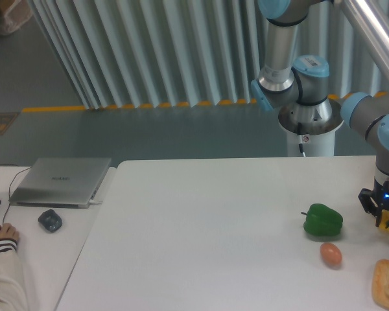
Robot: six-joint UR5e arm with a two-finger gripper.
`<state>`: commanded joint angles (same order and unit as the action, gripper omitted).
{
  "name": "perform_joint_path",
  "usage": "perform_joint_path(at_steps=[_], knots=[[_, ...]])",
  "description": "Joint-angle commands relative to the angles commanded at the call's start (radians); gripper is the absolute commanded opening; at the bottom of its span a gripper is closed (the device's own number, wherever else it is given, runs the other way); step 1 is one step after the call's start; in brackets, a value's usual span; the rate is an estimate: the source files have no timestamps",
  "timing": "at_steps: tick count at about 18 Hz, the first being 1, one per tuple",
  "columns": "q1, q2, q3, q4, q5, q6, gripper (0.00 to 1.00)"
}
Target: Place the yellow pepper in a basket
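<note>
Gripper (387, 223) sits at the right table edge, clamped on the yellow pepper (388, 225), of which we see only a sliver. We should lift straight up, clearing the green pepper (323, 219); no basket is visible

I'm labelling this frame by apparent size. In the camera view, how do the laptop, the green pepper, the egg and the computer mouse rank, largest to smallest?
1. Laptop, clearly largest.
2. Green pepper.
3. Computer mouse and egg: they look about alike, so I won't rank them.
</note>
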<state>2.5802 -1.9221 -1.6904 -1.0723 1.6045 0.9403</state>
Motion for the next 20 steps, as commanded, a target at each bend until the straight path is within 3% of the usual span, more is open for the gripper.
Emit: perform_joint_path(at_steps=[4, 7, 16, 20], knots=[[0.000, 0.000, 0.000, 0.005, -0.002, -0.002, 0.30], [-0.002, 0.000, 0.000, 0.009, -0.002, 0.002, 0.00], [-0.008, 0.000, 0.008, 0.011, 0.000, 0.003, 0.00], [-0.009, 0.011, 0.051, -0.001, -0.005, 0.011, 0.00]])
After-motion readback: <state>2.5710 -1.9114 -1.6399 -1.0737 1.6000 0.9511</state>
